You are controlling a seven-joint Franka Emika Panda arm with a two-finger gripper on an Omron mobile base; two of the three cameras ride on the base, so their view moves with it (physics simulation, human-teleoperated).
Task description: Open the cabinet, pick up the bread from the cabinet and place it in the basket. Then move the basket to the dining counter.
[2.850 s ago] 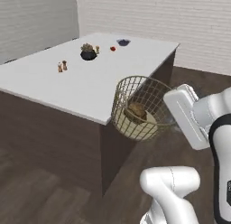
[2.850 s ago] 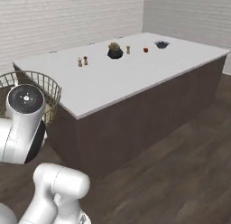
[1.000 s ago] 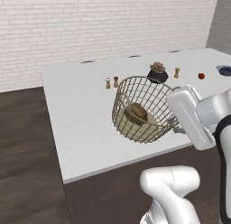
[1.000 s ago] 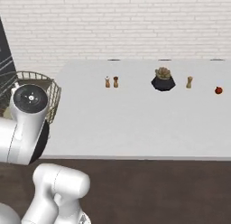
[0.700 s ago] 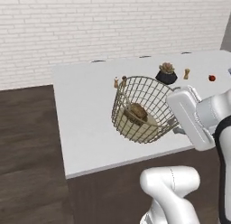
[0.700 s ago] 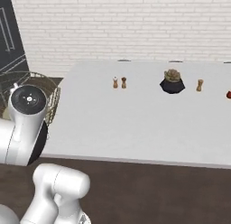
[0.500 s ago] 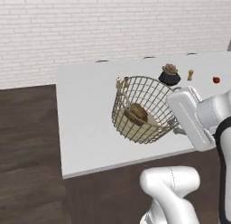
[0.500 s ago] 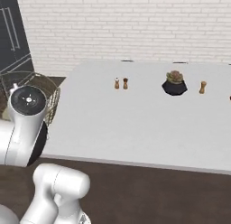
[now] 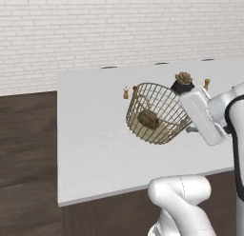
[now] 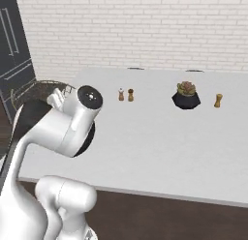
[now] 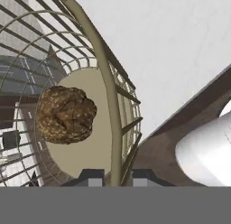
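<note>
the dining counter (image 9: 90, 149) is the biggest thing here, a pale grey-white slab running back to a white brick wall (image 9: 95, 25), its near edge over dark wood floor (image 9: 24, 159). in the right base view the same slab (image 10: 160, 137) spreads wide, with a dark cabinet front (image 10: 12, 45) at the far left.

the basket (image 9: 155, 113) hangs in the air over the counter, tipped over so its open mouth faces up and toward the left base camera and its solid tan base points down and away. in the right base view a part of its wire rim (image 10: 38, 86) shows behind the white arm.

the gripper (image 11: 115, 175) is closed narrowly on the basket's rim wire (image 11: 110, 105), one dark finger tip on each side of it, pinching the thick tan rim. the rim runs up the middle of the hand view.

the bread (image 9: 149, 119) lies inside the basket on the tan base; in the hand view the lumpy brown roll (image 11: 66, 114) rests against the base disc, left of the rim wire. it is nearly round, so no clear long axis.

beyond the basket on the counter stand a small potted plant in a black pot (image 10: 187, 95), a pair of shakers (image 10: 125, 95) well apart to its left, and a single wooden shaker (image 10: 218, 100) to its right.
</note>
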